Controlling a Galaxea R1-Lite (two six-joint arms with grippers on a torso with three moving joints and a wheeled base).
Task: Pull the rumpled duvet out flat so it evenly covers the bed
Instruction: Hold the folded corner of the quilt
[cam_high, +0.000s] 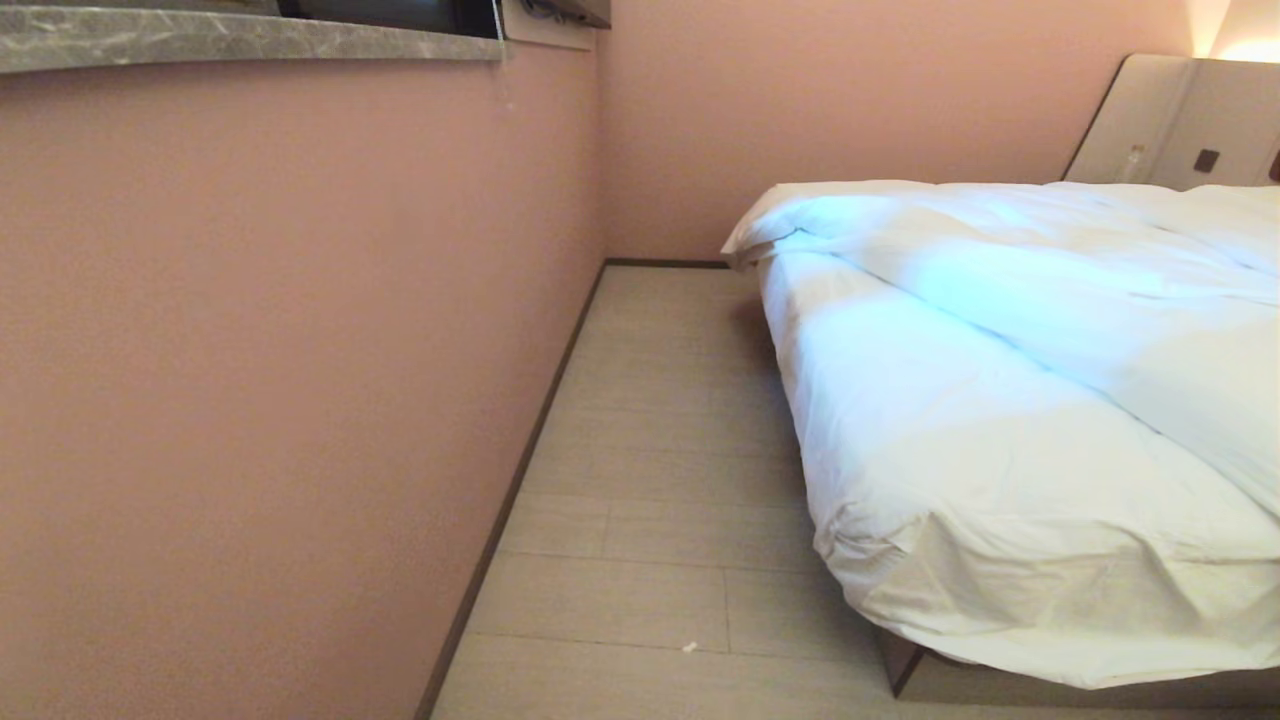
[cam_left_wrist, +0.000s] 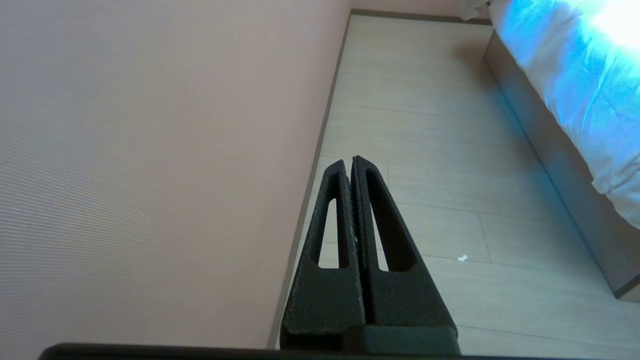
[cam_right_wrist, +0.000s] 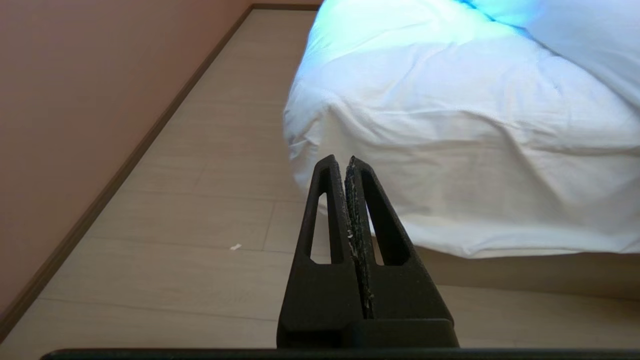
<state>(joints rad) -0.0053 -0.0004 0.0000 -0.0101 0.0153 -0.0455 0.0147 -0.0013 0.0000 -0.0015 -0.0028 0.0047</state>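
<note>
The white puffy duvet (cam_high: 1010, 400) lies rumpled on the bed (cam_high: 905, 665), folded back in a thick ridge along its far part and lying back from the near corner. In the right wrist view the white sheet drapes over the bed's near end, and my right gripper (cam_right_wrist: 346, 161) is shut with nothing in it, a short way off from that corner. My left gripper (cam_left_wrist: 349, 162) is shut and empty over the floor strip between wall and bed; the sheet (cam_left_wrist: 575, 90) hangs at the side there. Neither arm shows in the head view.
A pink wall (cam_high: 250, 400) with a dark skirting runs along the left, leaving a narrow strip of pale plank floor (cam_high: 660, 480) beside the bed. A beige headboard panel (cam_high: 1170, 120) stands at the far right. A small white scrap (cam_high: 689, 647) lies on the floor.
</note>
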